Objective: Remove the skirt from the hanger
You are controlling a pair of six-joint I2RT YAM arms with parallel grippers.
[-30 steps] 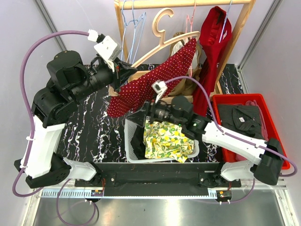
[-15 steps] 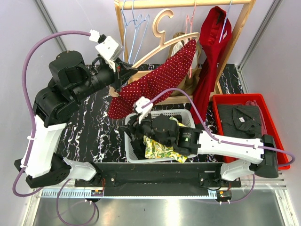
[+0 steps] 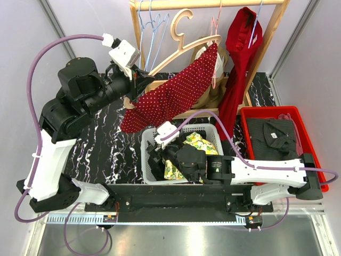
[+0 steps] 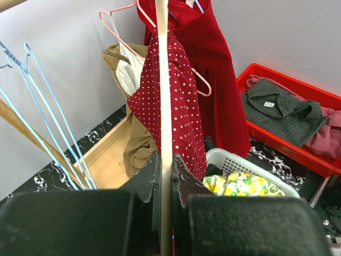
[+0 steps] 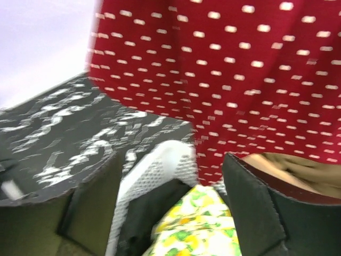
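Note:
A red skirt with white dots (image 3: 176,93) hangs over a wooden hanger (image 3: 184,40), held tilted in front of the clothes rack. It also shows in the left wrist view (image 4: 178,101) and fills the top of the right wrist view (image 5: 224,74). My left gripper (image 3: 139,80) is shut on the hanger's wooden bar (image 4: 165,133) at its lower left end. My right gripper (image 3: 154,146) is open and empty, high over the left part of the white basket (image 3: 145,144), below the skirt's hem.
The basket holds a lemon-print cloth (image 3: 194,146) and dark clothes. A red crate (image 3: 282,140) of folded garments sits at right. A red dress (image 3: 240,58), a tan garment (image 3: 213,90) and blue wire hangers (image 3: 152,32) hang on the wooden rack (image 3: 208,4).
My right arm has shifted a little over the basket's left side. My left gripper has kept the hanger, and the skirt has swung slightly.

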